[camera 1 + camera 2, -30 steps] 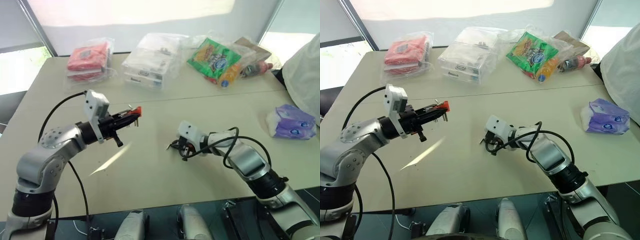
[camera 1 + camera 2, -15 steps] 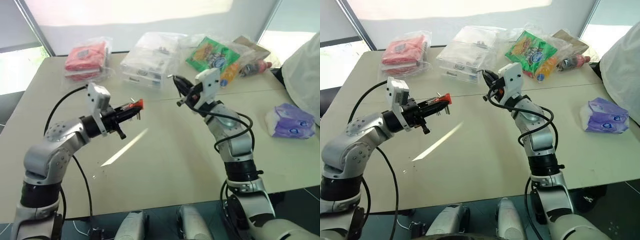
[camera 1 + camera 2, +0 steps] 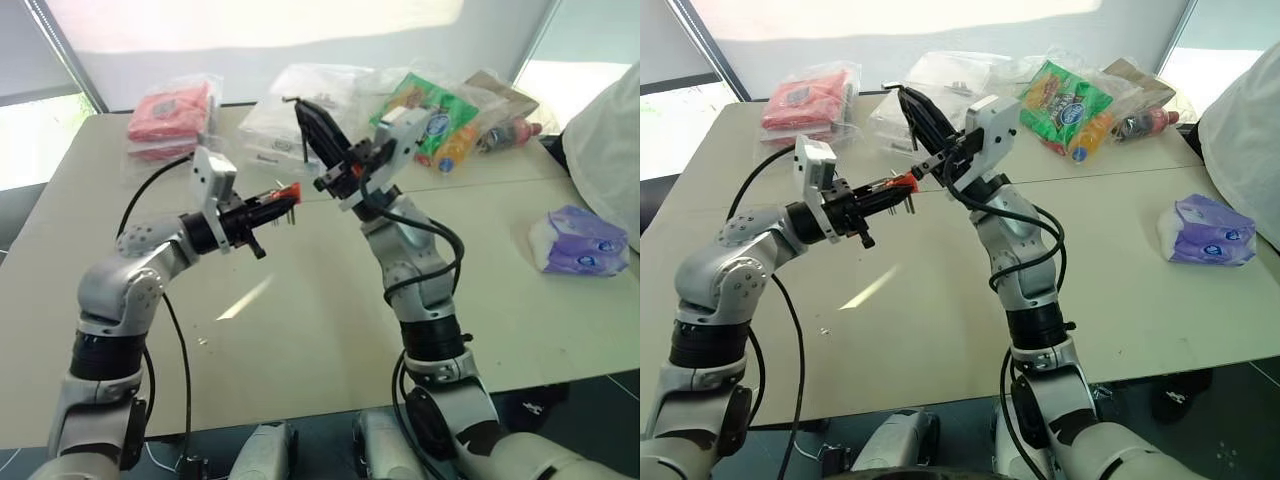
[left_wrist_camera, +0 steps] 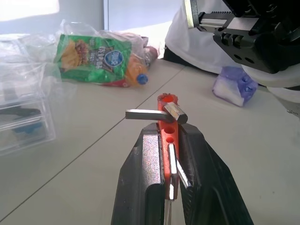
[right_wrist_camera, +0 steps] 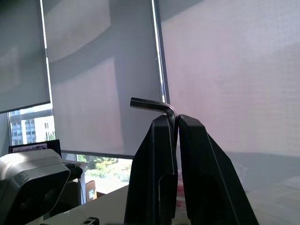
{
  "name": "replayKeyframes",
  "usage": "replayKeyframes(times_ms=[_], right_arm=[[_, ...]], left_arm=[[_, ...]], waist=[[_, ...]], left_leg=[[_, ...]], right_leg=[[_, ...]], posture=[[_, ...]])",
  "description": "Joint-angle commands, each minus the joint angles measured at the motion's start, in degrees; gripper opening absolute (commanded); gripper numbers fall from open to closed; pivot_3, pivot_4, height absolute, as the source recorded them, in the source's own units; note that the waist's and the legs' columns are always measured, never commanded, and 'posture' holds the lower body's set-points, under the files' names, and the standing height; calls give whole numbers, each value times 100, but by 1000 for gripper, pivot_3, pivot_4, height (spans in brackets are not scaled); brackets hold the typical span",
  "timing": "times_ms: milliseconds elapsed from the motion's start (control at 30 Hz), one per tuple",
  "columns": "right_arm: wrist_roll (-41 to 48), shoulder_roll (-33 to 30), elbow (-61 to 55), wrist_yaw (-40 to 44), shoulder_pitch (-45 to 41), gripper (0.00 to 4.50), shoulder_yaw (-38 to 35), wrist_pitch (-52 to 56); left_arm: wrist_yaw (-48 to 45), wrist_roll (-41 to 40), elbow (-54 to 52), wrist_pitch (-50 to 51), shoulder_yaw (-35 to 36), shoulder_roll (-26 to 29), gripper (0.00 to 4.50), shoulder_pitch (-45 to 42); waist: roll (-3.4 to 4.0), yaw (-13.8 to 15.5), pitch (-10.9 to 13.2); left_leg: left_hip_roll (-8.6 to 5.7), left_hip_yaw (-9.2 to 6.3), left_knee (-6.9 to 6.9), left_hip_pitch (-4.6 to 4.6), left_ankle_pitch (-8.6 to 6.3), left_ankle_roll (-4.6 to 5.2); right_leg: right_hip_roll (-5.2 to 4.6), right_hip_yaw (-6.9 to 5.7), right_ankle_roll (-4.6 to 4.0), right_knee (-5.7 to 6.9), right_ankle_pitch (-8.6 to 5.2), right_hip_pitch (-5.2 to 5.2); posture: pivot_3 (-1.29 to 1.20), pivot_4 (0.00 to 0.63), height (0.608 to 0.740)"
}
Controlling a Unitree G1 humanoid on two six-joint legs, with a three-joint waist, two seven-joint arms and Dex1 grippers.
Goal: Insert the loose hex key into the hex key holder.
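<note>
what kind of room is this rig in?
Probably an office or meeting room: a wide beige table, tall windows with pale roller blinds, and bagged goods such as a green snack packet and a purple tissue packet.

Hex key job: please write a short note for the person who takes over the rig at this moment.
Left gripper: shut on the hex key holder, held above the table with its red end pointing toward the right arm.
Right gripper: shut on the loose hex key, raised above the holder and pointing up; the bent end sticks out past the gripper tips.
Done: both parts are picked up and held in the air, close together.
Left: turn the key down toward the holder, line it up with a free slot, push it in, release. Which slot is free I cannot tell.
</note>
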Motion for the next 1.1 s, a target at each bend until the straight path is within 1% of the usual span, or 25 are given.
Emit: replayKeyframes(times_ms=[33, 633, 867, 1100], right_arm=[[-112, 125, 23, 26, -12, 14, 158, -335], [-427, 80, 837, 44, 38, 14, 191, -1041], [-418, 68, 830, 52, 42, 14, 197, -1087], [-440, 56, 769, 57, 51, 14, 239, -1100]], left_arm=[[28, -25, -89, -116, 131, -50, 0, -146], [62, -176, -282, 2, 282, 59, 0, -66], [85, -194, -275, 33, 328, 61, 0, -57], [110, -230, -244, 56, 355, 6, 0, -122]], waist=[[0, -4, 0], [1, -42, 1], [2, -129, 1], [1, -130, 1]], left_leg=[[0, 0, 0, 0, 0, 0], [0, 0, -2, 0, 0, 0], [0, -4, -6, 0, 0, 0], [1, -3, -9, -1, 0, 0]], right_leg=[[0, 0, 0, 0, 0, -1], [0, 0, 0, 1, 0, -2], [0, -1, 0, 2, 0, -3], [0, 0, 0, 3, 0, -6]], posture=[[0, 150, 740], [0, 150, 740], [0, 150, 740], [0, 150, 740]])
